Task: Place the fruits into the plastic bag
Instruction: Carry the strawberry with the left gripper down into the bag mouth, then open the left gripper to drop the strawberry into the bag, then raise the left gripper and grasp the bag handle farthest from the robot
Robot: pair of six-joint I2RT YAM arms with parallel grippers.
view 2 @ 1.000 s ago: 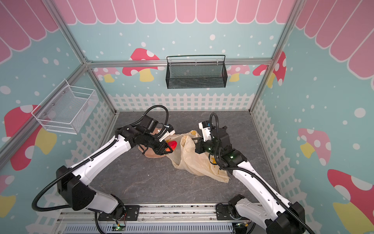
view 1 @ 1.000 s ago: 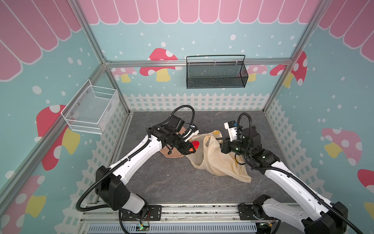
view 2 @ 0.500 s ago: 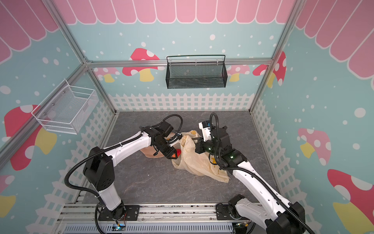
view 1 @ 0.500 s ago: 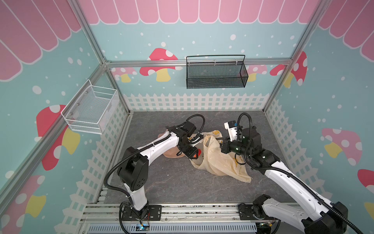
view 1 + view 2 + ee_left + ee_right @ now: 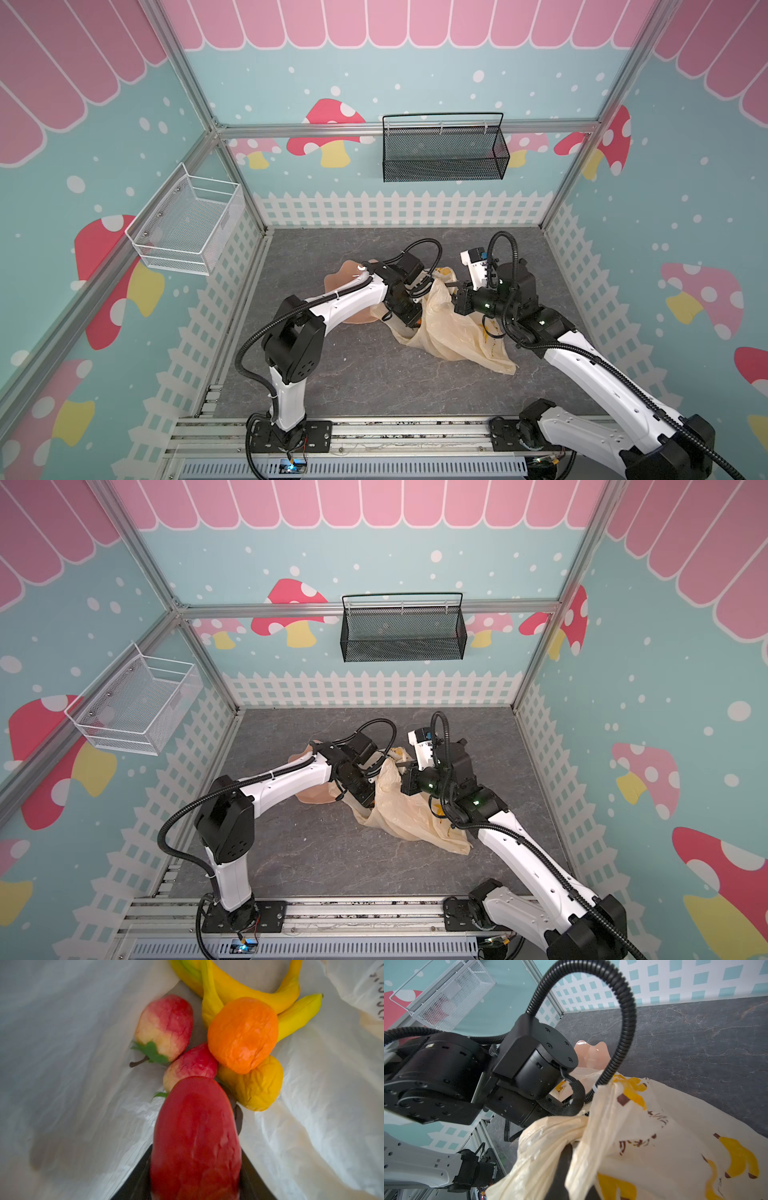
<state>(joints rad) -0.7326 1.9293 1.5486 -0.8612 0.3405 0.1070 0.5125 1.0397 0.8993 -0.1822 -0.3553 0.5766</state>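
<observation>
Left gripper (image 5: 409, 320) pinches red fruit (image 5: 195, 1142) inside bag (image 5: 453, 336), near orange (image 5: 243, 1034). Right gripper (image 5: 453, 286) squeezes bag top, holds it up.

Both top views give you bright, even, soft light from overhead. Shadows on the counter (image 5: 374, 374) are faint, and the frame posts (image 5: 183, 79) bow toward the edges. In the left wrist view, light glows through the plastic bag (image 5: 72, 1053). The red fruit (image 5: 195, 1140) nearest the lens is soft and smeared, with a dim shadow beside it. In the right wrist view the closest bag folds blur, and the pink dish (image 5: 589, 1053) carries small glare spots.
</observation>
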